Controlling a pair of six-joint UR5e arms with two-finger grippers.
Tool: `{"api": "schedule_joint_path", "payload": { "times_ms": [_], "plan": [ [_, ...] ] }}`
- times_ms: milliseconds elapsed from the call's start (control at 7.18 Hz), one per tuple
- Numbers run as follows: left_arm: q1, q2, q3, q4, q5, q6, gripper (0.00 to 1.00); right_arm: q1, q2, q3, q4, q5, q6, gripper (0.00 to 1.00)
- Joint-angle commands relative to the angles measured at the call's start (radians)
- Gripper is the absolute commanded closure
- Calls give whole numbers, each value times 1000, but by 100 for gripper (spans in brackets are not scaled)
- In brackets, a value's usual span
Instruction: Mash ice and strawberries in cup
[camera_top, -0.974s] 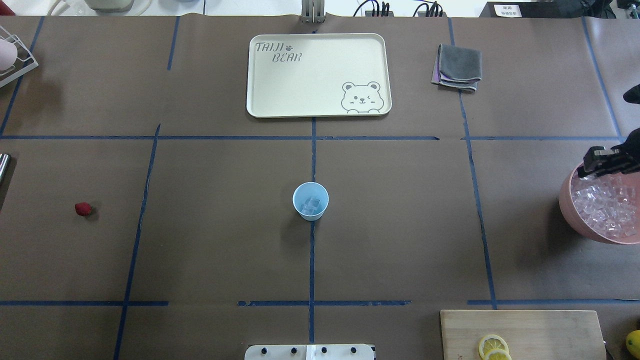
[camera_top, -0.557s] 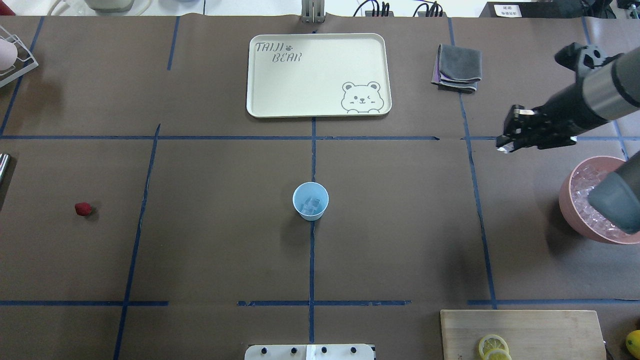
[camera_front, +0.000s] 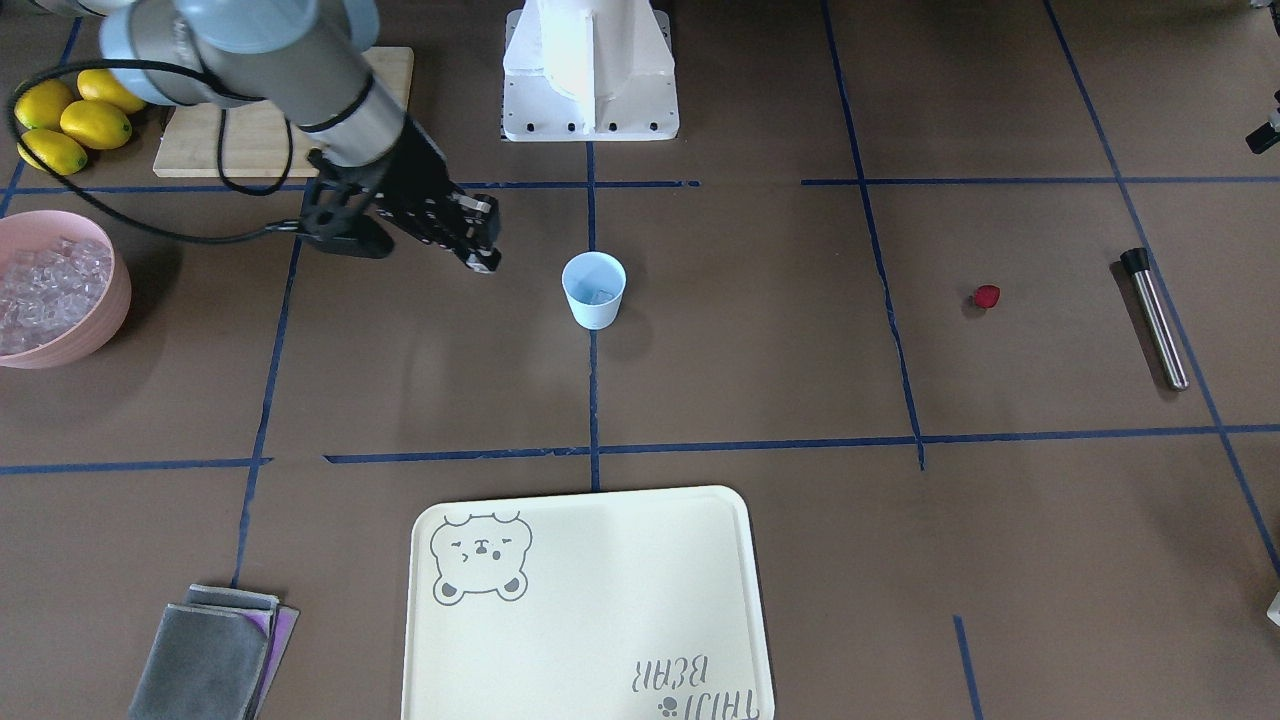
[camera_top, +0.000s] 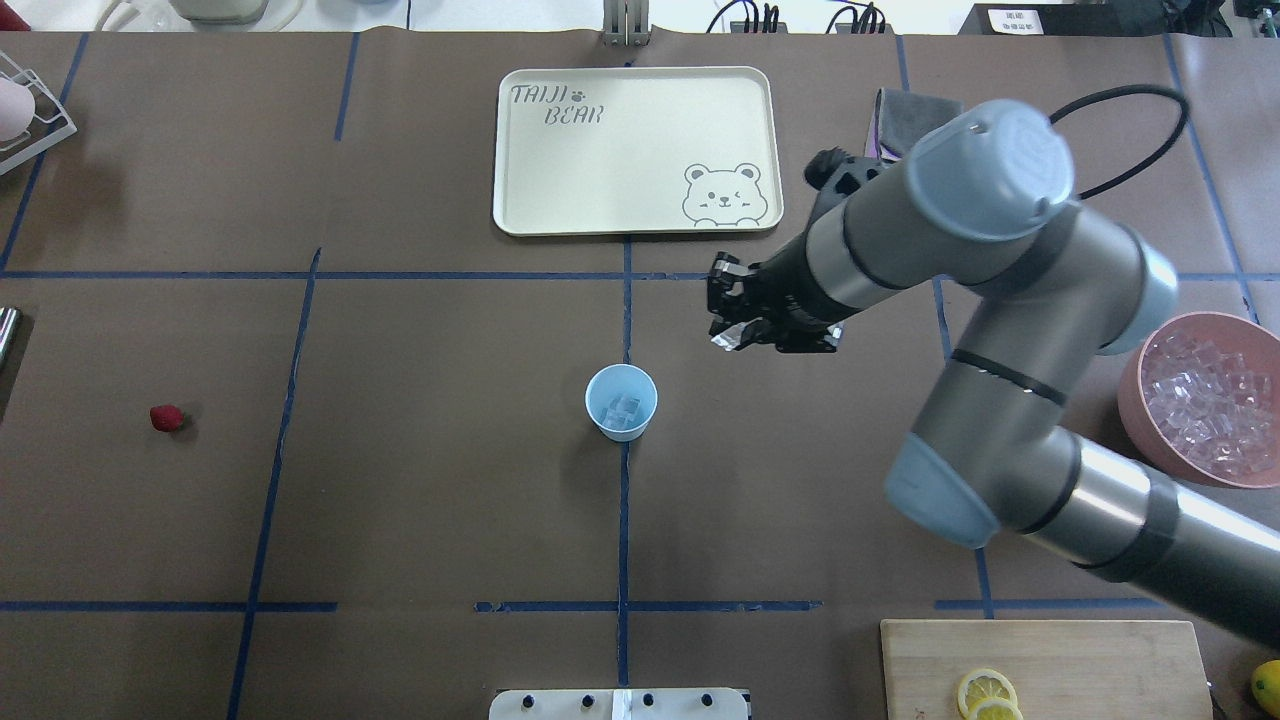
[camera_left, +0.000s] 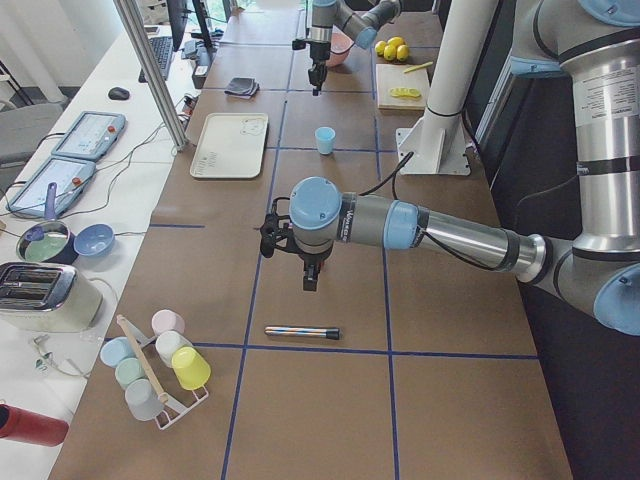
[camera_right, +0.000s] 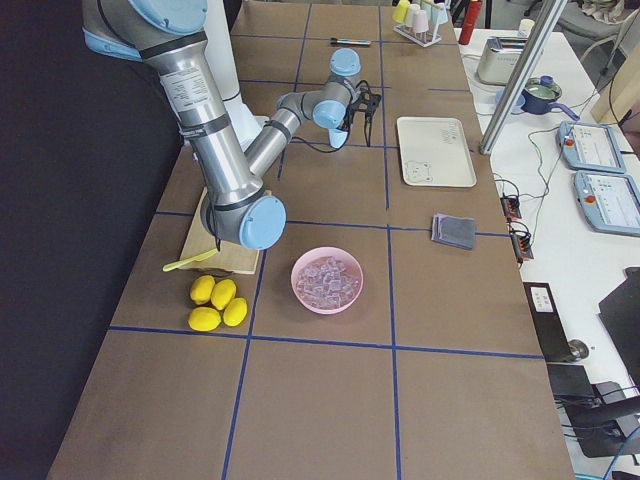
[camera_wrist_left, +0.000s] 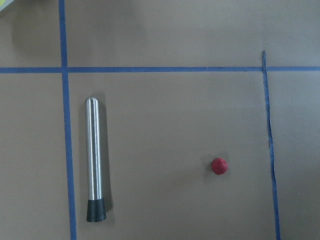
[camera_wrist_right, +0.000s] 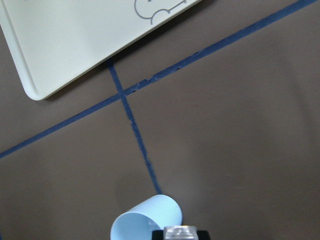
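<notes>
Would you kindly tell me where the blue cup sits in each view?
Front-facing: cup centre, on blue tape line.
Overhead: cup centre.
Exterior left: cup upper middle.
Exterior right: cannot tell.
Left wrist: absent.
Right wrist: cup bottom edge.
Shared landmark: bear tray.

A small light-blue plastic cup (camera_top: 618, 430) stands in the middle of the tabletop (camera_top: 420, 500) with small clear ice cubes (camera_top: 626, 408) in it, a cream rectangular plastic tray (camera_top: 600, 170) beyond it and a small dark-red strawberry (camera_top: 166, 418) well to its left. The right gripper (camera_top: 728, 330), a clear ice cube (camera_wrist_right: 181, 231) in it, hangs between cup and tray, rightward; a round pink bowl (camera_top: 1132, 425) sits far right.
</notes>
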Motion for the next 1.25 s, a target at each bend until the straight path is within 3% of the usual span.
{"api": "schedule_joint_path", "payload": {
  "times_ms": [0, 278, 418, 557, 835, 974, 1114],
  "plan": [
    [0, 0, 0, 0, 0, 0, 0, -126, 90, -88, 4, -138, 53, 98],
    [0, 0, 0, 2, 0, -1, 0, -148, 119, -131, 9, -174, 51, 93],
    [0, 0, 0, 2, 0, -1, 0, -149, 117, -137, 9, -175, 53, 51],
    [2, 0, 1, 2, 0, 0, 0, -149, 117, -148, 9, -175, 54, 1],
    [3, 0, 0, -2, 0, 5, 0, -134, 110, -127, 3, -169, 53, 0],
    [18, -3, -2, -5, 0, -1, 0, -66, 38, -25, -23, -110, 48, 0],
    [67, -6, -11, -35, 1, -21, 0, 64, -86, 54, -34, 38, 18, 0]
  ]
}}
